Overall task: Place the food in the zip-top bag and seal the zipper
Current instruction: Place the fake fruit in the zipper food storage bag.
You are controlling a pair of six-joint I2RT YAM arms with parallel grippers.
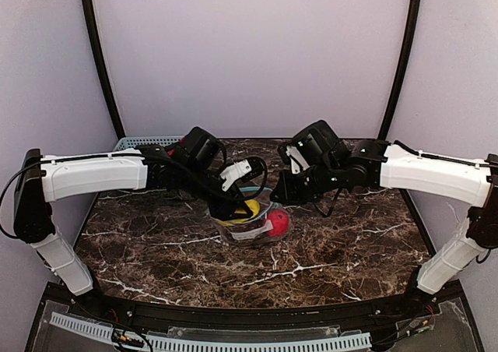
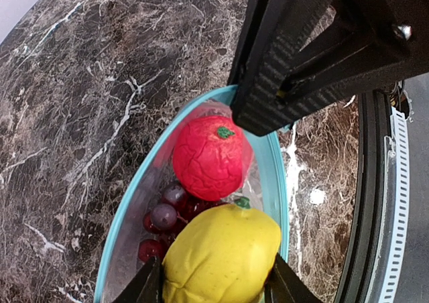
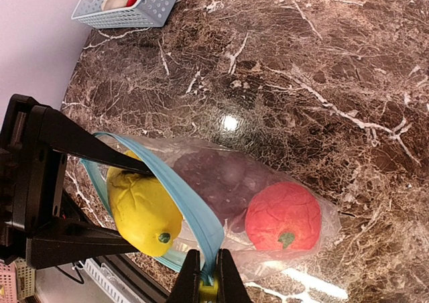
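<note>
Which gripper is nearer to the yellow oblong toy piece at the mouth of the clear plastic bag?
Left. The left gripper holds the yellow oblong toy piece between its fingers. The right gripper is beside the piece, pinching the light teal-blue zipper strip.

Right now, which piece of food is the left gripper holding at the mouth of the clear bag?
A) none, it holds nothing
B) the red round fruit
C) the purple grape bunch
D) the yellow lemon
D: the left gripper has a finger on each side of the yellow lemon, while the red round fruit and the grape bunch already lie inside the zip-top bag.
</note>
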